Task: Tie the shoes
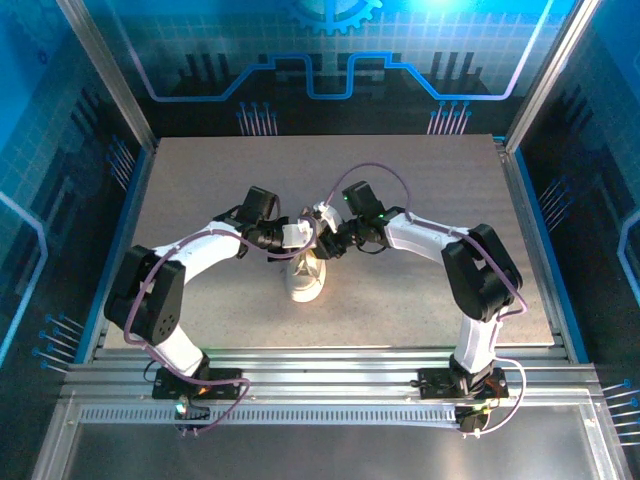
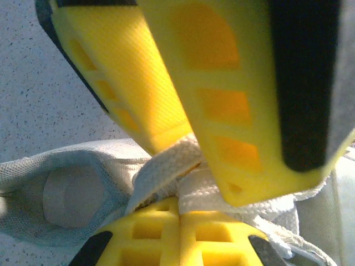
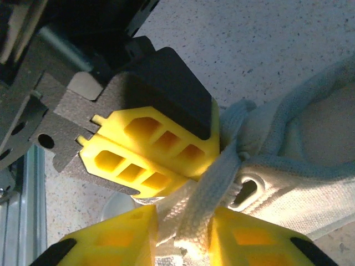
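The white canvas shoe (image 1: 306,280) stands mid-table, toe toward the arm bases. Both grippers meet just above its far end. My left gripper (image 1: 300,236) is shut on a pale flat lace (image 2: 161,166), which comes out of its pressed-together yellow fingertips (image 2: 186,208). My right gripper (image 1: 328,240) faces it, tips nearly touching. In the right wrist view its fingers stand apart (image 3: 186,221) with a lace (image 3: 208,194) running up between them past an eyelet (image 3: 247,191). The shoe's heel opening (image 2: 61,194) lies at the far end; the knot area is hidden by the fingers.
The speckled grey table (image 1: 200,180) stretches all round the shoe. Aluminium rails (image 1: 320,375) run along the near edge, by the arm bases. Metal posts and blue panels wall in the left, right and back sides.
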### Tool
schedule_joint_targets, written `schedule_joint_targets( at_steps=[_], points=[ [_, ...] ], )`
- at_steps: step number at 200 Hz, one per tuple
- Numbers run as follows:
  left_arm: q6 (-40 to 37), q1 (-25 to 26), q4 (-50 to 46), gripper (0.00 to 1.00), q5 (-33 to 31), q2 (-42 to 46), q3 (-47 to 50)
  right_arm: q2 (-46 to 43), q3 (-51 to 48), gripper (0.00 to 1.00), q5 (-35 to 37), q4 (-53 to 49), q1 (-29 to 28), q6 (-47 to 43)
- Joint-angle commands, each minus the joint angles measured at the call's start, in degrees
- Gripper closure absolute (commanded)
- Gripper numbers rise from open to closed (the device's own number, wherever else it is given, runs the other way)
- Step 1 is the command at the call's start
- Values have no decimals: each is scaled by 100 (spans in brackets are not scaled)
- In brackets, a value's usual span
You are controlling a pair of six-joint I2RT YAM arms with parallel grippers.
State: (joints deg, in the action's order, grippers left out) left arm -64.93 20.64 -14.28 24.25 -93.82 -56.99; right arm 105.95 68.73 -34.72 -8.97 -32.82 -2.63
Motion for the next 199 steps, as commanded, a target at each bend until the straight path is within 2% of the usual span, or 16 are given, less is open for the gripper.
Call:
schedule_joint_targets(
  at_steps=[1, 52, 64, 81, 101, 122, 170, 199],
  points=[
    [102, 27, 152, 100, 76, -101, -154, 132, 158, 67, -23, 3, 13, -60],
    [243, 23, 209, 100, -22, -153, -176, 223, 175, 64, 24, 15, -75, -102],
    [257, 27, 198, 100, -25, -154, -172, 233, 192, 68, 101, -11, -103, -126],
    [295, 27, 212, 100, 5, -113, -148, 212, 185, 84, 339, -33, -139, -162],
    [280, 21, 298, 91, 37, 0, -35, 106, 93, 94, 513, 68, -157, -183],
    [197, -28, 322, 80, 95, 177, 94, 31, 53, 99, 595, 112, -163, -194],
    [108, -309, 442, 66, 192, 856, 505, -44, -6, 99, 777, 112, -161, -234],
    [129, -394, 602, 58, 459, 872, 499, -77, -25, 99, 791, 123, -171, -296]
  ],
)
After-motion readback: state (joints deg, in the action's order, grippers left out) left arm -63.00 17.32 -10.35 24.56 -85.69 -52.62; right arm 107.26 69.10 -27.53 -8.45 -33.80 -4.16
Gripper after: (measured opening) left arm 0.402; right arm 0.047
